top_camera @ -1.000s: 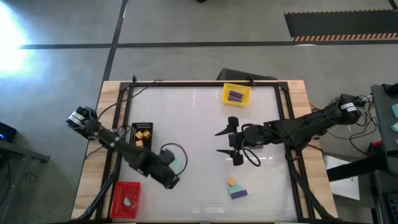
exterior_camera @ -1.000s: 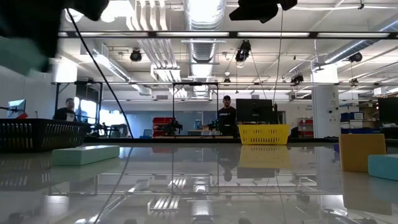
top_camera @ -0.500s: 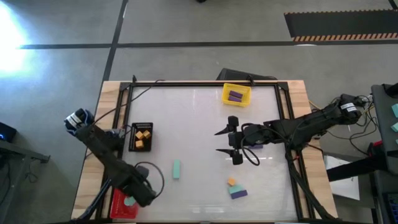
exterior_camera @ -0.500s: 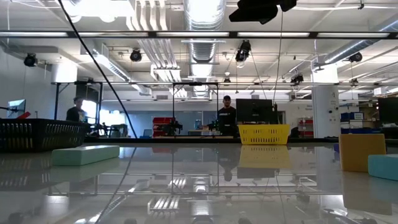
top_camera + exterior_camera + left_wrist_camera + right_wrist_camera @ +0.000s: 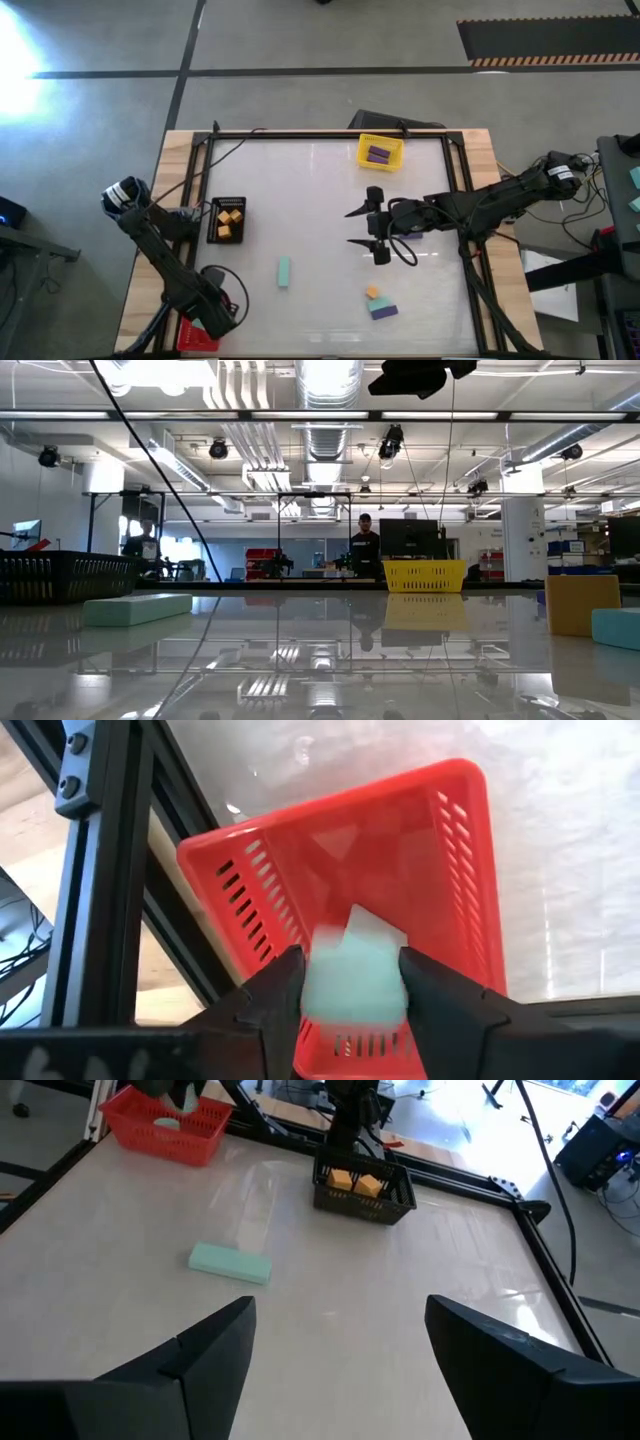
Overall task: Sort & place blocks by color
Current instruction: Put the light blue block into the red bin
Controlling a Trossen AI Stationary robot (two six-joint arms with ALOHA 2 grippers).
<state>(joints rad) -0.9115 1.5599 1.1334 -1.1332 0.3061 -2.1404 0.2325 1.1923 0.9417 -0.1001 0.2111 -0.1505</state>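
White table (image 5: 320, 190): I count a mint bar (image 5: 284, 271) lying loose, yellow tray (image 5: 380, 152), black tray (image 5: 227, 219). My left gripper (image 5: 350, 995) over the red tray (image 5: 460, 850), jaws around a mint block (image 5: 355, 978). Right gripper (image 5: 366, 227) mid-table, jaws wide, empty. Workshop beyond, a person (image 5: 365, 545) standing.

Red tray (image 5: 455, 870); mint block (image 5: 352, 982); orange cubes (image 5: 229, 221); yellow tray (image 5: 364, 155).

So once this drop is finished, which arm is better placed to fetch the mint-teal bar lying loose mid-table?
Probably the left. Its hand is over the red plastic tray, holding a mint-teal block, so it already serves that tray, and the loose mint-teal bar lies on its side. The right hand hovers open, farther off.
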